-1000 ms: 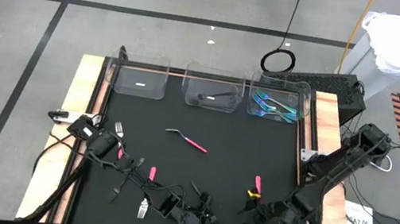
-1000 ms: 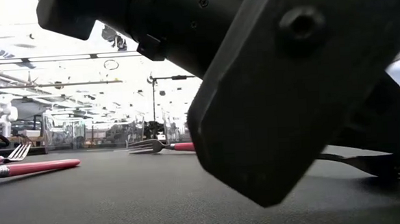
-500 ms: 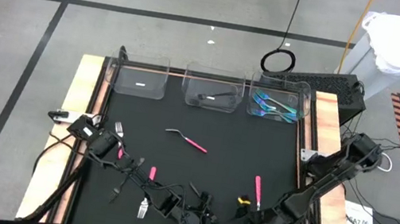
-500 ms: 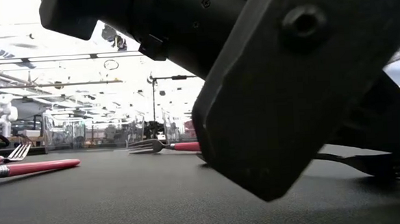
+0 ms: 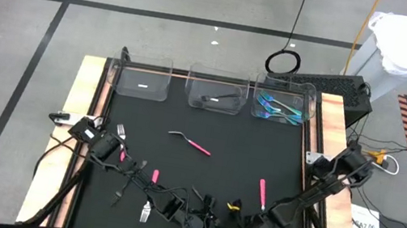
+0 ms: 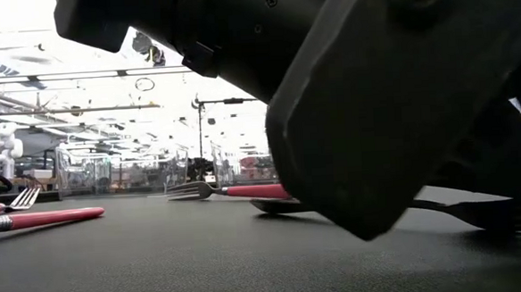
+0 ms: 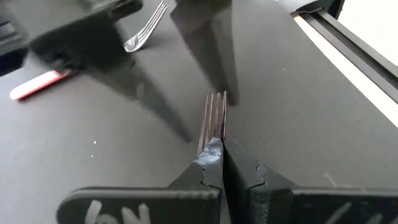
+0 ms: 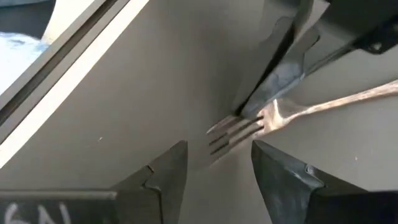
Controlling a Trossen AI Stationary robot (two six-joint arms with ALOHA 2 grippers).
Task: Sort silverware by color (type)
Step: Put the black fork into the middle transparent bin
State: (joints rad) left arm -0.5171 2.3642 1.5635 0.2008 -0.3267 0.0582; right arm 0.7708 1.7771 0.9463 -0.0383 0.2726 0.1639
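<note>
The left hand (image 7: 219,158) is pressed tight on a dark metal fork (image 7: 212,119) at the near edge of the black bench (image 5: 239,144), far from the three clear plastic bins (image 5: 214,91). The right hand (image 8: 217,165) is spread wide just beside it, with that fork's prongs between its fingers (image 8: 163,171). A pink-handled fork (image 5: 191,142) lies midway to the bins. Another pink-handled piece (image 5: 262,191) lies near the right hand. Teal forks (image 5: 278,108) sit in the right bin.
</note>
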